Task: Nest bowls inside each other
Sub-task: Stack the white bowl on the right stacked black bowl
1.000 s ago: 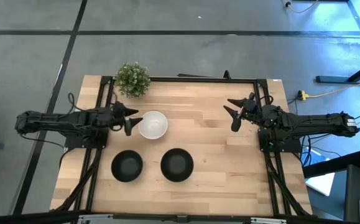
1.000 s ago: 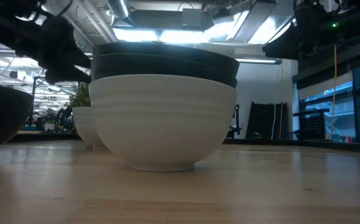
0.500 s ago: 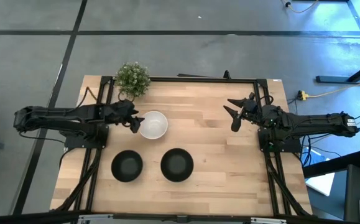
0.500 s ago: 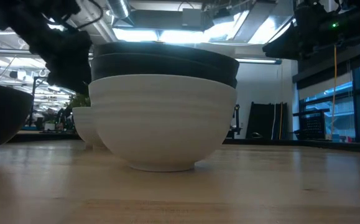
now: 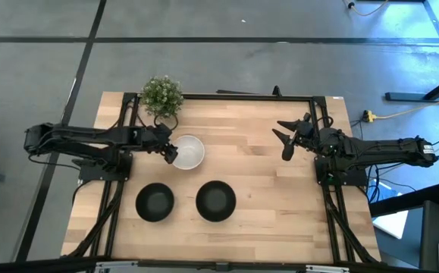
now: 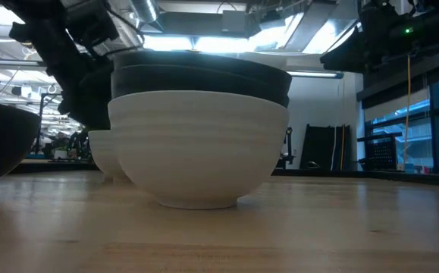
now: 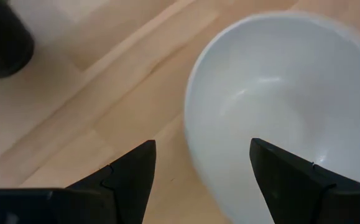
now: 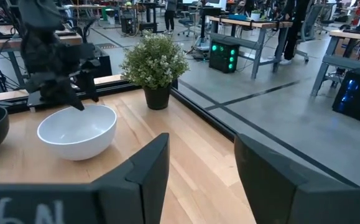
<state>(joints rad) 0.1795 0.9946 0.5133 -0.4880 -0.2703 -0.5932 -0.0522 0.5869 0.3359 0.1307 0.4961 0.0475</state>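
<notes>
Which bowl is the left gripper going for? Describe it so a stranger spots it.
On the light wooden table, look just below the small green potted plant. The glossy white round bowl sits there under the open left gripper, the only white-inside bowl.

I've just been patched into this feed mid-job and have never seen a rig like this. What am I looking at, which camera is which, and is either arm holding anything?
Two dark robot arms work at a wooden table. The overhead picture shows everything; one camera sits at table height; one rides on each wrist. On the table: a white bowl, a lone black bowl, and a stack with black bowls nested in a white bowl, which from overhead looks like one black bowl. A potted plant stands at the back edge. The left gripper is open, its fingers straddling the white bowl's rim, as its wrist camera shows. The right gripper waits open over bare wood. Nothing is held yet.
</notes>
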